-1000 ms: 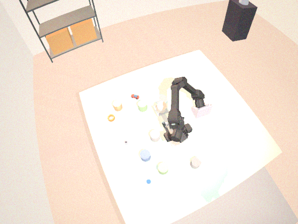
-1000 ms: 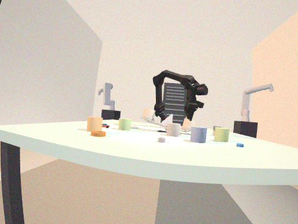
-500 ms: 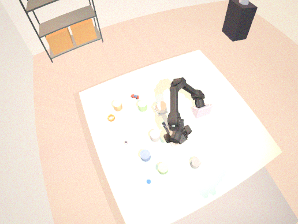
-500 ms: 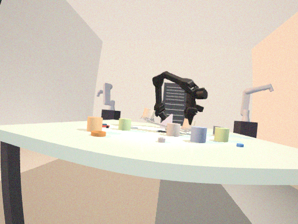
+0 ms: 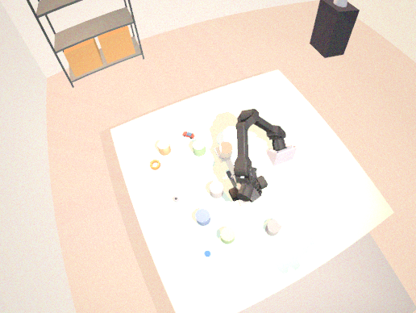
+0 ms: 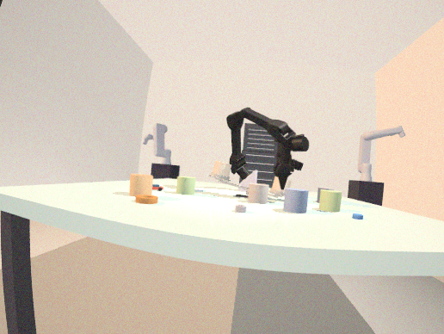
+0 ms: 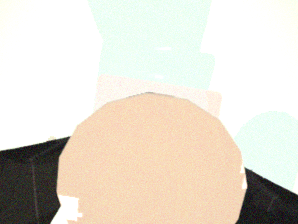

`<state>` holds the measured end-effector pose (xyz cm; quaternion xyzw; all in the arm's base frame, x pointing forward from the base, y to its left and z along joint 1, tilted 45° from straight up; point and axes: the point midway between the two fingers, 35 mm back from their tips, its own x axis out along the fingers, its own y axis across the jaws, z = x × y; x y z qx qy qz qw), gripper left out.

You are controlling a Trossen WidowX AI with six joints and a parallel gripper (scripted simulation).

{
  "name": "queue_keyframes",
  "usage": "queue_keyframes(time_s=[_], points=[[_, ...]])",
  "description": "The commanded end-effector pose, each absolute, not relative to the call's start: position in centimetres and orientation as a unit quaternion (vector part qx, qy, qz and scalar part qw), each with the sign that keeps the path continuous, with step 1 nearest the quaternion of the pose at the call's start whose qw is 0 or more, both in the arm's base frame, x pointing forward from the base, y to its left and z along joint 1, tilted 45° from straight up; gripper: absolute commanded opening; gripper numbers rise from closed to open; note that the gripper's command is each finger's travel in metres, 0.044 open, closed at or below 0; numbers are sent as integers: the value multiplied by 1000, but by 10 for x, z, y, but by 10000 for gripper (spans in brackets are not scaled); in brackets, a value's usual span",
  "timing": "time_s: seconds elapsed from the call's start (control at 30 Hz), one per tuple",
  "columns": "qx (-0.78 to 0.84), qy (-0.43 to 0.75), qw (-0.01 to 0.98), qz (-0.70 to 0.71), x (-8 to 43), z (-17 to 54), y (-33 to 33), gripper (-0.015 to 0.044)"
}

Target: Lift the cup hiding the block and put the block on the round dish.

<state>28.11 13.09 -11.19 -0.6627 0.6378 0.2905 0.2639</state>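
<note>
My gripper (image 5: 241, 190) (image 6: 283, 184) (image 7: 151, 149) is down at the near end of the small balance (image 5: 229, 169), with its dark fingers on both sides of a peach cup (image 7: 150, 160). The fingers touch the cup's sides. In the wrist view the cup's top fills the space between them, and a pale pink pan (image 7: 111, 90) shows beneath it. The second, identical peach cup (image 5: 226, 149) (image 6: 221, 169) stands on the far, higher end of the balance. A pale round dish (image 5: 222, 122) lies behind it. The block is hidden.
Several other cylinders stand around: orange (image 5: 164, 148), green (image 5: 198, 148), white (image 5: 216, 189), blue (image 5: 202, 217), green (image 5: 227, 235) and pinkish (image 5: 272, 227). An orange ring (image 5: 155, 161), a small red car (image 5: 188, 135), a blue disc (image 5: 207, 253) and a pink box (image 5: 281, 155) also lie on the table.
</note>
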Motion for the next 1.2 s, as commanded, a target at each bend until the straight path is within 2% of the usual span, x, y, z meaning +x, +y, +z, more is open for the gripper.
queue_keyframes(time_s=[0.0, 0.03, 0.4, 1.17], points=[[-665, 637, 262, 290, 281, -112, 130, 302], [-665, 637, 262, 290, 281, -112, 130, 295], [-665, 636, 262, 290, 283, -107, 137, 6], [-664, 636, 263, 292, 286, -88, 159, 0]])
